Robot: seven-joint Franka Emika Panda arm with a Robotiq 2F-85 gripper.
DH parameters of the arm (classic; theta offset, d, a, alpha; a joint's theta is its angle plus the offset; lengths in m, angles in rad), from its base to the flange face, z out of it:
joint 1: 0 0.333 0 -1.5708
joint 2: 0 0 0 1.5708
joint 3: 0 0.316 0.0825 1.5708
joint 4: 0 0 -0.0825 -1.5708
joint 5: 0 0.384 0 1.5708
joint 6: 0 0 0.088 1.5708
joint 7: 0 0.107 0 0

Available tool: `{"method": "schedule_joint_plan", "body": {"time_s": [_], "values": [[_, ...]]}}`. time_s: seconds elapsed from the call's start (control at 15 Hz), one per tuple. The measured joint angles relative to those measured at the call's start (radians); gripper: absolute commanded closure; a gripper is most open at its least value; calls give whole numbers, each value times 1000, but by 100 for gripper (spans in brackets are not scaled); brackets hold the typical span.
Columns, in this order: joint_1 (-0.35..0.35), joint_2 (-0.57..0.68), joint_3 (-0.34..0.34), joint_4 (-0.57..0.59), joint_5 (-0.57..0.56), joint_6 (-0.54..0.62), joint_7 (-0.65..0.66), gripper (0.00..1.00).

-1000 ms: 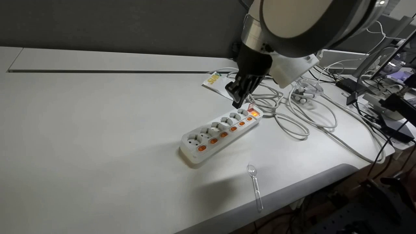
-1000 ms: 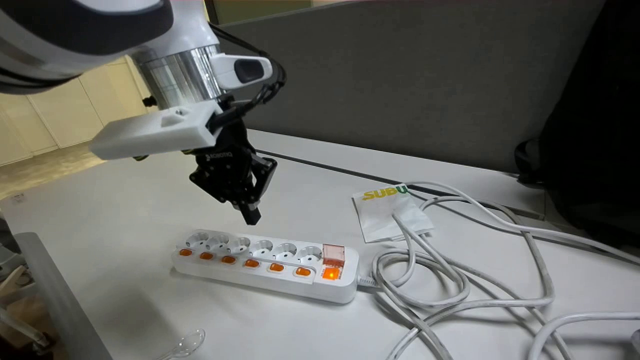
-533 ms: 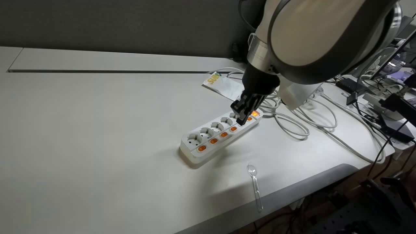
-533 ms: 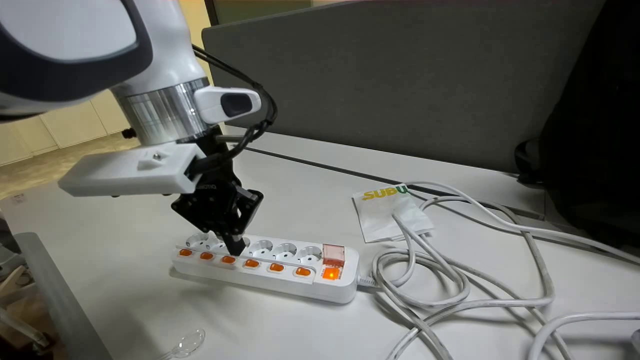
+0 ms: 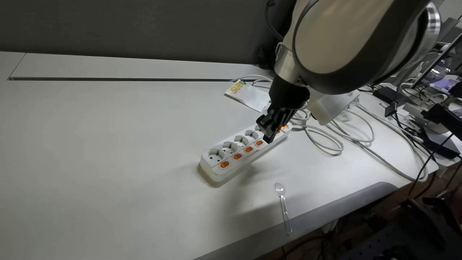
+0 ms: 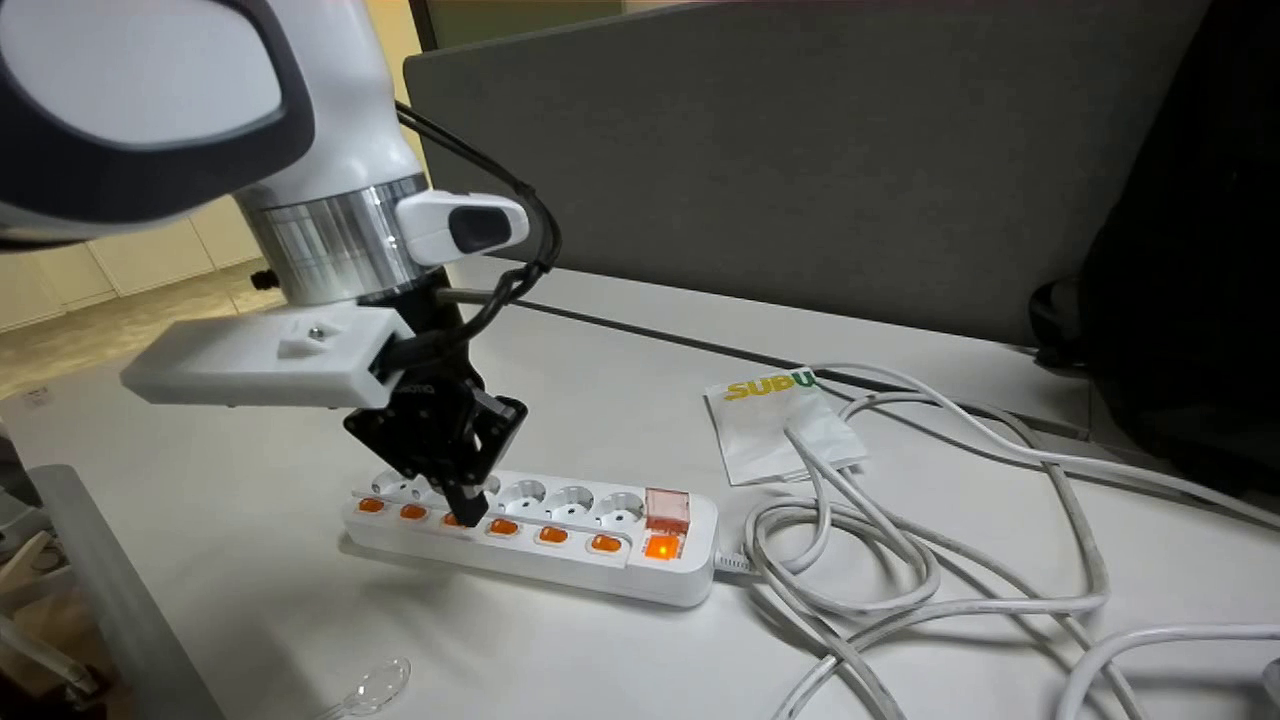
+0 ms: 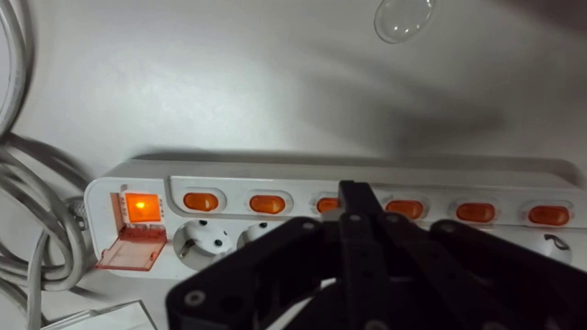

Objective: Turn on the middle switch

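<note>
Gripper (image 7: 357, 188): jaws together, angled down over the switch row. In the wrist view the tips sit between the third orange switch (image 7: 327, 204) and the fourth orange switch (image 7: 407, 209), counting from the main switch (image 7: 142, 207), and hide part of the third. In an exterior view the fingertips (image 6: 467, 508) cover part of the fourth instead. Contact: can't tell from these angles. Six in the row, so third and fourth are the central pair; can't tell which counts as the middle switch.

Row runs along the white power strip (image 6: 530, 562), parallel to its round sockets (image 6: 571, 502). Main switch at the cord end glows orange; its see-through red cover (image 7: 133, 250) is flipped open, just beside it.

Above the gripper: white block (image 6: 265, 360) on the wrist, then white arm (image 6: 350, 110) with dark trim.

Further out: pale cable (image 6: 1000, 606) loops at the cord end, near white paper (image 6: 785, 435) with yellow and green lettering. Clear spoon (image 5: 283, 207) lies apart from the strip, handle over the table's grey edge (image 5: 249, 242). All on a white table (image 5: 108, 144). Dark partition (image 6: 800, 180) behind. Black shape (image 6: 1190, 300) at the image's right, too dark to tell.
</note>
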Motion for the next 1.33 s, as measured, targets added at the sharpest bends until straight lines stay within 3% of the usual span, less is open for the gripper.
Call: {"method": "schedule_joint_plan", "body": {"time_s": [1.33], "values": [[10,104,6,77,7,-2,-1,100]]}}
